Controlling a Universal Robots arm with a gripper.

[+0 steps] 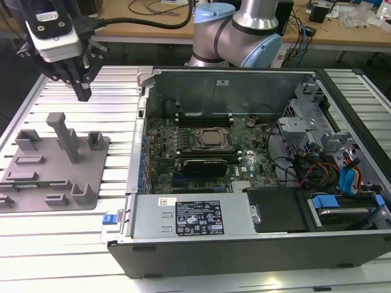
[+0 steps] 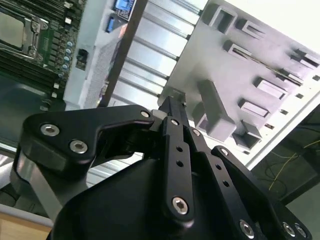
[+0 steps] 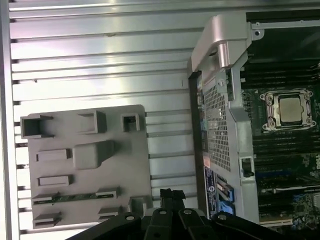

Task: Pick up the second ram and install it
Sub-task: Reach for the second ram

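The second ram [image 3: 75,196] is a thin green stick standing on edge in a slot of the grey plastic tray [image 3: 120,165]; the first wrist view shows it between two small posts. My gripper [image 1: 83,91] hangs above the slatted table just beyond the tray's far edge, well above the ram and apart from it. Its black fingers [image 2: 172,107] are pressed together with nothing between them. The fingertips [image 3: 170,195] point down near the tray's corner on the computer side.
An open computer case [image 1: 244,244] lies on the exterior view's right, with the motherboard [image 1: 183,152], a silver processor [image 3: 291,110] and dark memory slots [image 1: 204,120] inside. The tray carries a tall upright post [image 1: 64,135]. Wooden desks with cables stand behind.
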